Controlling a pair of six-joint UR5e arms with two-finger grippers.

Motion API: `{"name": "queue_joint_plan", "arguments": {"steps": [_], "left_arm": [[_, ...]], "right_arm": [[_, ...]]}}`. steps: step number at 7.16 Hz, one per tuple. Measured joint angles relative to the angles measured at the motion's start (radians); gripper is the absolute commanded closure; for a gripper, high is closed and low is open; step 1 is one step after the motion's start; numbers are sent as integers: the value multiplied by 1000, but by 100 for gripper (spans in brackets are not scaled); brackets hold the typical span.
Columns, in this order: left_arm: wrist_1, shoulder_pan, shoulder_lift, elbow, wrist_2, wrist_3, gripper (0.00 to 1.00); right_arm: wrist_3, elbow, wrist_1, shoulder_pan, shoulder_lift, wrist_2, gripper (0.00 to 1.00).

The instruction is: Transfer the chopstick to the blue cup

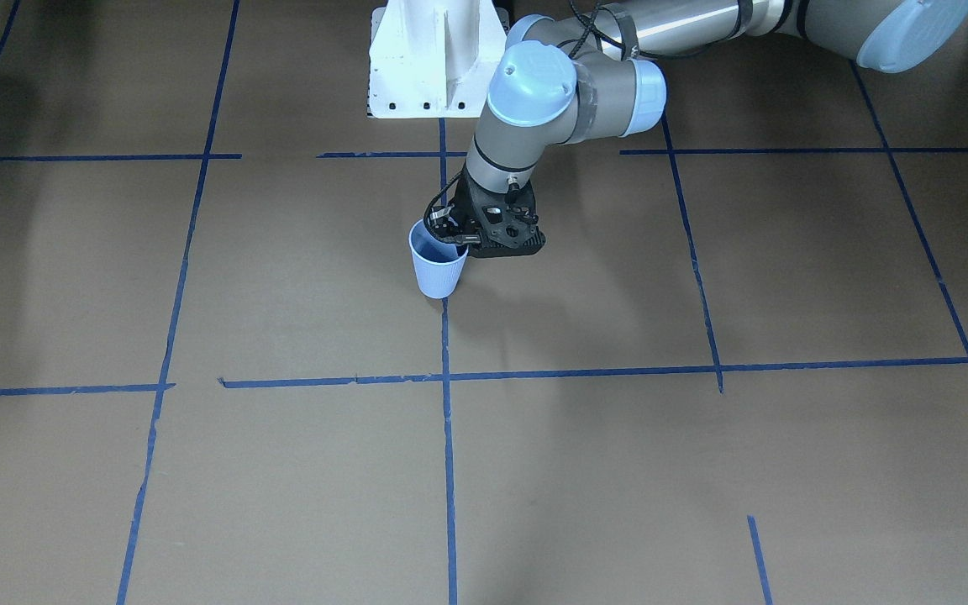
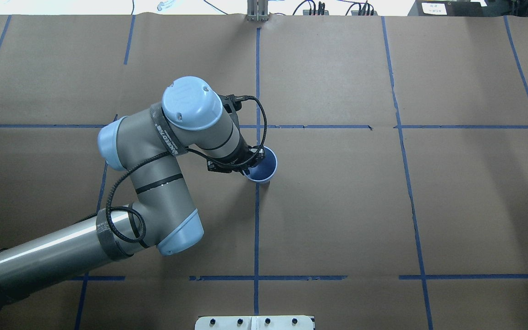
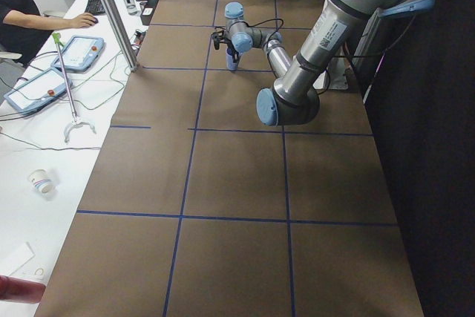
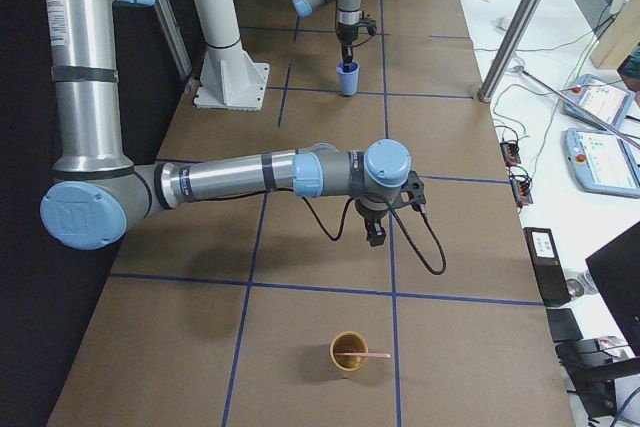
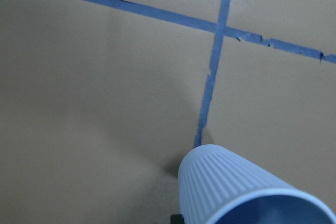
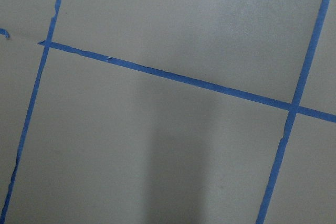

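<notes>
The blue cup (image 1: 436, 269) stands upright on the brown table, close to the centre tape line, and also shows in the overhead view (image 2: 267, 168). My left gripper (image 1: 453, 238) reaches down onto the cup's rim, one finger inside and one outside the wall, shut on it. In the left wrist view the ribbed cup (image 5: 226, 187) fills the lower right corner. The pale pink chopstick (image 4: 372, 356) leans out of a tan cup (image 4: 347, 351) at the table's right end. My right gripper (image 4: 376, 239) hangs over bare table near that cup; I cannot tell if it is open.
Blue tape lines (image 1: 447, 437) divide the table into squares. The white robot base (image 1: 425, 59) stands at the robot's edge. Beside the table's far edge a side bench holds pendants (image 3: 78, 51), cables and a person's hands at a keyboard.
</notes>
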Motion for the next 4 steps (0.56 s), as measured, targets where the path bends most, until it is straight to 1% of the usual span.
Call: {"name": "queue_joint_plan", "arguments": {"steps": [1,2,3,4], "left_arm": [[2,10,1,0,21,0,52],[5,14,2,-1,29,0,24],[7,15,3,-7,32,0,7],[14,10,5,-25,33,0,6]], "right_arm": [[-1,1,0,0,0,0,0],[-1,2,0,0,0,0,0],[0,3,0,0,0,-2,0],[1,5,0,0,0,-7,0]]}}
